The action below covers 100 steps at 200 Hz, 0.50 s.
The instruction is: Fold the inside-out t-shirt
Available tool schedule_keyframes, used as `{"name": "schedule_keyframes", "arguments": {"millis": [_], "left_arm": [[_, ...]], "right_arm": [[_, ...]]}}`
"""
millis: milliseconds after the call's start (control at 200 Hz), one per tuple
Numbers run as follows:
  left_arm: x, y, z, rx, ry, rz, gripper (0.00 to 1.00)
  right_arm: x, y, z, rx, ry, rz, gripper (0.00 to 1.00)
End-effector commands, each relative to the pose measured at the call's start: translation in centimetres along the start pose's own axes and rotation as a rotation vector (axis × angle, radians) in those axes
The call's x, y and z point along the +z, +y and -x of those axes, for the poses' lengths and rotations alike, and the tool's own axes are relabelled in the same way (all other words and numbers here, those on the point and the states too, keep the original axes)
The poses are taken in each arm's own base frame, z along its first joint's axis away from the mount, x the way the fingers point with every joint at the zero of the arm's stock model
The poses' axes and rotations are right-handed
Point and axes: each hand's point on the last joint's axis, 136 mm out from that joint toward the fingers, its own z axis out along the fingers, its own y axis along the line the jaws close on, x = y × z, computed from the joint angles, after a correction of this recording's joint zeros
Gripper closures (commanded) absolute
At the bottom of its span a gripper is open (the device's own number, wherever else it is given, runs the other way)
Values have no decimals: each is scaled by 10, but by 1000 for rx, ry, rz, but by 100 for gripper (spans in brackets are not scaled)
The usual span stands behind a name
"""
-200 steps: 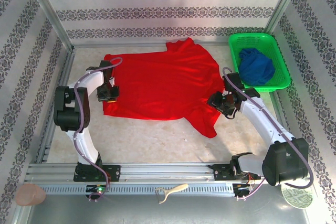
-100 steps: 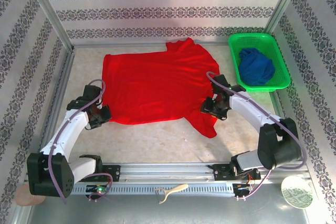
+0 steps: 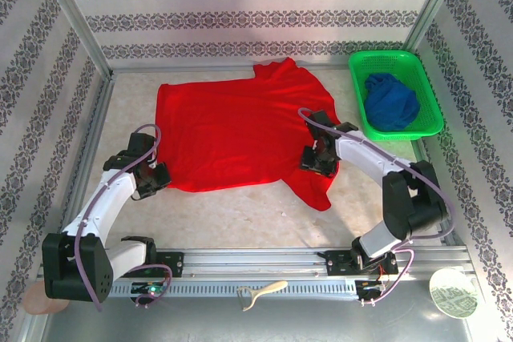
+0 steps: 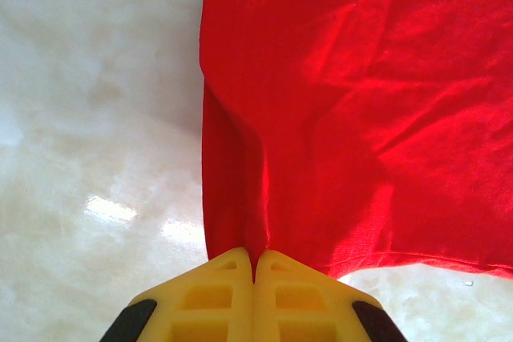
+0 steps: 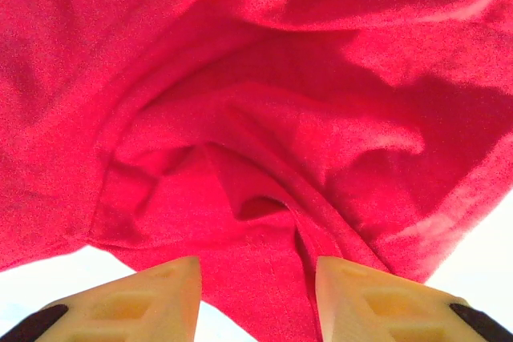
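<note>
The inside-out t-shirt [image 3: 240,130] lies spread on the table, plain red side up, with one sleeve hanging toward the near right. My left gripper [image 3: 152,175] is at its near-left corner, shut on a pinch of the red cloth [image 4: 345,118] that rises into a ridge from the closed yellow tips [image 4: 256,258]. My right gripper [image 3: 314,159] hovers over the shirt's rumpled right side by the sleeve. It is open, and folds of the red cloth [image 5: 256,118] lie below the gap between its fingers [image 5: 256,278].
A green basket [image 3: 385,55] at the far right holds a dark blue garment [image 3: 391,102]. Bare marble table [image 3: 240,214] runs between the shirt and the front rail. Patterned walls close in the left, back and right.
My left gripper has swung toward the near left, from the shirt's left edge to its near-left corner. My right gripper has moved left onto the shirt and its jaws have narrowed.
</note>
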Motion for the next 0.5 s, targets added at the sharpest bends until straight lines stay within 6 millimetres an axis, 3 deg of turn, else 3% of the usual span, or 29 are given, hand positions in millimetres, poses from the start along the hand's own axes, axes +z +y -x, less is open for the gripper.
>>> {"name": "schedule_keyframes", "arguments": {"millis": [0, 335, 435, 495], "left_arm": [[-2, -5, 4, 4, -13, -11, 100], [-4, -7, 5, 5, -15, -15, 100], [-5, -7, 6, 7, -17, -15, 100], [-5, -7, 7, 8, -18, -14, 100]], "right_arm": [[3, 5, 9, -7, -12, -9, 60], [20, 7, 13, 9, 16, -19, 62], [24, 8, 15, 8, 21, -25, 73], [24, 9, 16, 4, 21, -24, 89]]}}
